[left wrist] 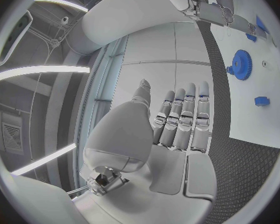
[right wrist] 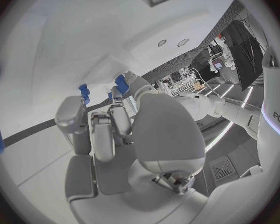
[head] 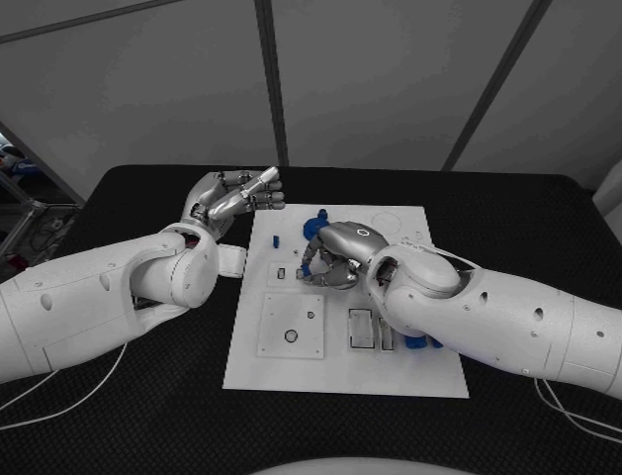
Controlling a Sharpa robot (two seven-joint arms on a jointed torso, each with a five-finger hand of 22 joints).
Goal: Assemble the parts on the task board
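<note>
Right hand (head: 336, 255) lowered on board (head: 397, 371), fingers curled; small blue part most likely grasped. Blue gear (head: 315, 229) just beyond it. Left hand (head: 233, 196) raised beside board, flat, empty. Blue part (head: 416, 342) left loose; assembly judged incomplete.

The left arm (head: 97, 307) is reached forward with its hand (head: 235, 196) raised, the fingers (left wrist: 184, 119) held straight and side by side (nothing is gripped). The right arm (head: 524, 322) is bent inward, its hand (head: 336, 255) turned palm down with the fingers (right wrist: 109, 129) curled; a small blue part is most likely pinched between them.
</note>
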